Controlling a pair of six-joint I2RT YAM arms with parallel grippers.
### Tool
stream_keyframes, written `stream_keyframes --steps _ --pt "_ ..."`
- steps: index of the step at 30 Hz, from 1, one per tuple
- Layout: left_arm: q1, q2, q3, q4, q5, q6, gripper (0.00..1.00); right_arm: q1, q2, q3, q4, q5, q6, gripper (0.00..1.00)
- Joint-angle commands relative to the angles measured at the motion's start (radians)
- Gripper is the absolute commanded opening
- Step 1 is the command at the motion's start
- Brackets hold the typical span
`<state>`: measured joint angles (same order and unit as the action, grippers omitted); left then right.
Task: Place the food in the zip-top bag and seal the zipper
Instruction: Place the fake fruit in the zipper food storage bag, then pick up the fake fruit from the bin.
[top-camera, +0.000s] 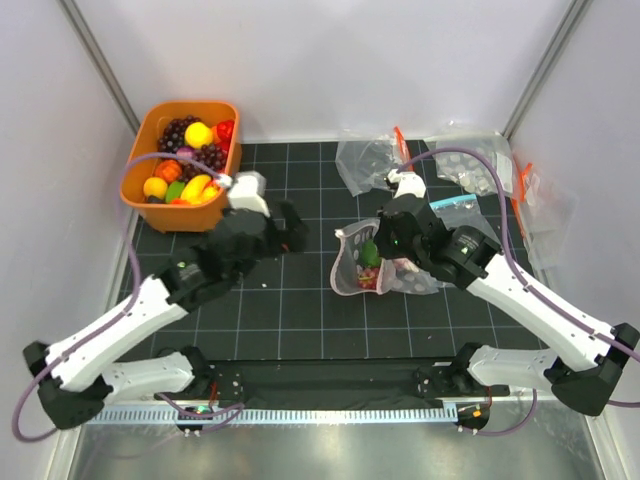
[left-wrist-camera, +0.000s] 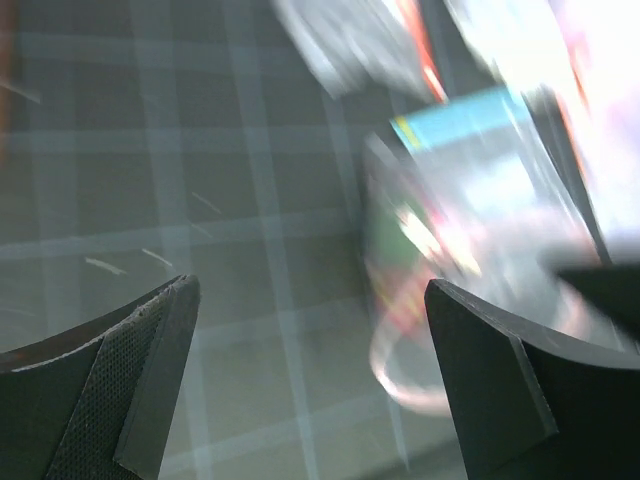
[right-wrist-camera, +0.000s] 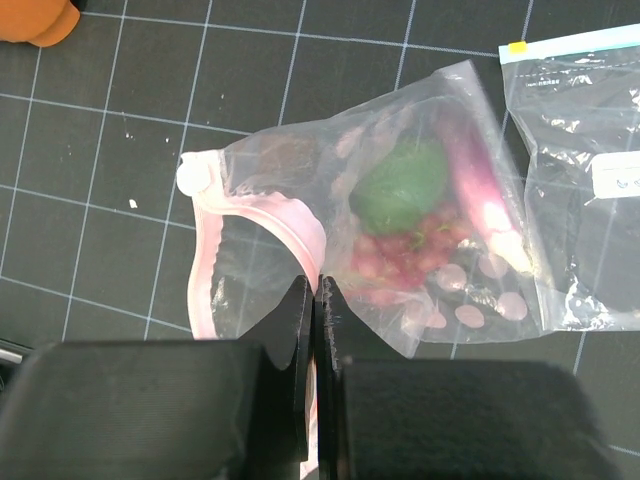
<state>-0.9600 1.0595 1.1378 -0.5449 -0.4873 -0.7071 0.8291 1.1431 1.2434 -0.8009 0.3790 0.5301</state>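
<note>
The orange tub (top-camera: 150, 195) sits in the far left corner of the gridded black mat (top-camera: 300, 310), close to the left wall. It is heaped with toy food (top-camera: 190, 160): yellow, red, orange and green pieces and dark purple grapes, packed too close to count. One zip-top bag (right-wrist-camera: 300, 170) lies mid-mat, right of centre, with its mouth gaping toward the left. Its pink zipper (right-wrist-camera: 205, 260) curves in an unsealed loop with a white slider tab (right-wrist-camera: 190, 178) at one end. Three pieces are inside: a green one (right-wrist-camera: 400, 185), a cluster of red grapes (right-wrist-camera: 400, 255) and a long pinkish-purple piece (right-wrist-camera: 478, 185). Pale round dots show at the bag's lower corner; whether they are on it or under it is unclear. The right gripper (right-wrist-camera: 316, 295) is pinched tight on the zipper strip at the near lip. The left gripper (left-wrist-camera: 310, 295) hangs over bare mat between tub and bag, its fingers (left-wrist-camera: 160, 340) spread wide with nothing between them; its wrist view is blurred. Open squares lie between it and the bag's mouth. Four spare clear bags, as far as can be counted, crowd the far right, among them the blue-strip labelled bag (right-wrist-camera: 585, 150) just beside the filled one.
</note>
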Motion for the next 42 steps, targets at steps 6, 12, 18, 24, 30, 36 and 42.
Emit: stream_keyframes --steps 6,12,18,24,30,36,42 --pt "0.525 0.022 0.262 -0.072 -0.015 0.274 1.0 -0.002 0.003 0.002 0.063 -0.032 -0.004 0.01" --pt "0.771 0.317 0.543 -0.132 0.179 0.195 1.0 -0.002 0.021 0.014 0.077 -0.057 -0.022 0.01" --pt "0.869 0.609 0.805 -0.153 0.162 0.124 1.0 -0.002 0.014 0.019 0.078 -0.077 -0.039 0.01" --pt "0.934 0.784 0.766 0.066 0.164 0.049 1.0 -0.002 -0.008 0.008 0.084 -0.081 -0.056 0.01" --pt "0.955 0.996 0.879 0.147 0.095 0.093 1.0 -0.002 -0.006 -0.007 0.095 -0.083 -0.065 0.01" --pt "1.041 1.191 0.988 0.246 0.229 0.1 1.0 -0.002 0.001 -0.036 0.121 -0.106 -0.059 0.01" --pt "1.129 1.28 0.959 0.433 0.349 -0.032 1.0 -0.002 0.01 -0.053 0.137 -0.127 -0.067 0.01"
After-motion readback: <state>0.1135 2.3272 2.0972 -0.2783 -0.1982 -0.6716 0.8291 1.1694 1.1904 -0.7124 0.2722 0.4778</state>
